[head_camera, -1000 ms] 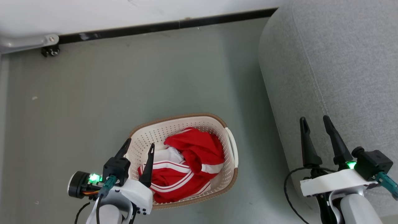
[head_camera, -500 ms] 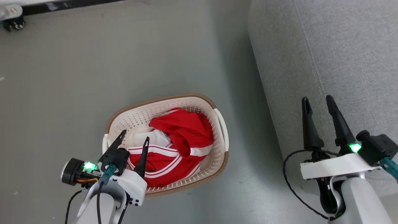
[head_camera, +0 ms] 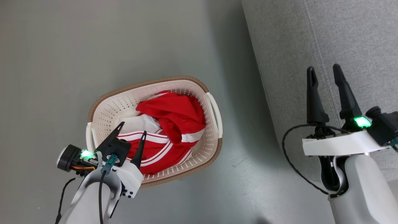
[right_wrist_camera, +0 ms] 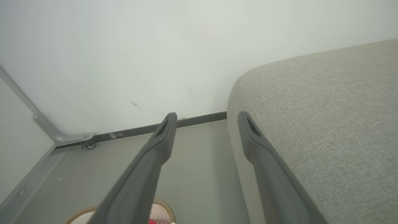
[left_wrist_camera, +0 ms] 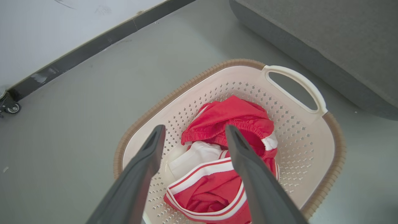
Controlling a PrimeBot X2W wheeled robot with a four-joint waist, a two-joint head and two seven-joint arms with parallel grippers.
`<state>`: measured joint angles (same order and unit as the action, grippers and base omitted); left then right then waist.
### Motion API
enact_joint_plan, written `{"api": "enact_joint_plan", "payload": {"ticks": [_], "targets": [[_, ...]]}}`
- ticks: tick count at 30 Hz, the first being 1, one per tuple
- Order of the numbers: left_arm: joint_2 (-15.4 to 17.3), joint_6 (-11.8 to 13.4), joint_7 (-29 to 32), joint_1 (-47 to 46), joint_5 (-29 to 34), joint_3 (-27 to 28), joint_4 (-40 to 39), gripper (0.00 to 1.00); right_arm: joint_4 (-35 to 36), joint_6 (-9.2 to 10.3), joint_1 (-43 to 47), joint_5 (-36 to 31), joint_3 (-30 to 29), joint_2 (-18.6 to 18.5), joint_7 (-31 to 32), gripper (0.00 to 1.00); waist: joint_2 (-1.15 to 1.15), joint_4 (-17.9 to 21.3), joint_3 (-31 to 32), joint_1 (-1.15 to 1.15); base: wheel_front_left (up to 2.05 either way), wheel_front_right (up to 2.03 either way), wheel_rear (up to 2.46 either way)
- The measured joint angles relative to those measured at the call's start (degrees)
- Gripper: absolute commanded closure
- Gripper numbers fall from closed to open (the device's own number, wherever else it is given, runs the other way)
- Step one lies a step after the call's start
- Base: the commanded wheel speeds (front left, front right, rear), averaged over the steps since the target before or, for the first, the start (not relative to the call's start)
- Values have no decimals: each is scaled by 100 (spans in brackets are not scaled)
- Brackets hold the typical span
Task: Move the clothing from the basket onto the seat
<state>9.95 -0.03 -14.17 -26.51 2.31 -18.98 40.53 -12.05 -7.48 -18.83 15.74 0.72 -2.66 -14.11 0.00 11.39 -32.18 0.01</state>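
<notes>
Red clothing point(head_camera: 169, 119) with white panels and striped trim lies crumpled in the cream perforated basket point(head_camera: 203, 144) on the floor; in the left wrist view the clothing point(left_wrist_camera: 230, 124) fills the basket point(left_wrist_camera: 289, 121) centre. My left gripper point(head_camera: 132, 129) hangs open above the basket's near left corner, its fingers point(left_wrist_camera: 149, 161) apart with nothing between them. My right gripper point(head_camera: 323, 73) stands open over the light-grey seat point(head_camera: 357, 40), which takes up the right of the right wrist view, seat point(right_wrist_camera: 326, 118).
Grey floor point(head_camera: 93, 40) surrounds the basket, with a gap between it and the seat. A white wall with a dark baseboard point(right_wrist_camera: 199, 119) and a small caster point(left_wrist_camera: 11, 107) on a metal frame stand beyond.
The head camera has tilted down, so the wall and baseboard slid out of the head view. My left gripper has come lower over the basket; my right gripper stays open over the seat.
</notes>
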Motion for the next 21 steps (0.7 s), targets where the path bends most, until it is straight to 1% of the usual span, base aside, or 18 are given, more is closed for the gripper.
{"api": "enact_joint_plan", "payload": {"ticks": [5,6,11,14,20,21], "targets": [[25,-10,0,-206,55,-94,149,0,62,0,-214,45,-1,-1,0,0,0,73,-240,0,0,0,0],[44,-58,0,-242,77,-102,180,0,62,0,-241,46,-1,-1,0,0,0,84,-279,0,0,0,0],[103,-109,2,-390,207,-168,311,0,66,0,-321,82,18,-1,-1,0,0,129,-428,0,0,0,0],[135,-185,14,-506,283,-259,398,0,70,0,-404,156,42,-1,-1,0,0,163,-535,0,0,0,0],[230,-260,136,-674,397,-397,578,0,78,0,-531,253,101,-2,-2,0,0,250,-732,0,0,0,0],[243,-303,155,-699,399,-402,603,0,78,0,-566,267,105,-2,-2,0,0,267,-761,0,0,0,0]]}}
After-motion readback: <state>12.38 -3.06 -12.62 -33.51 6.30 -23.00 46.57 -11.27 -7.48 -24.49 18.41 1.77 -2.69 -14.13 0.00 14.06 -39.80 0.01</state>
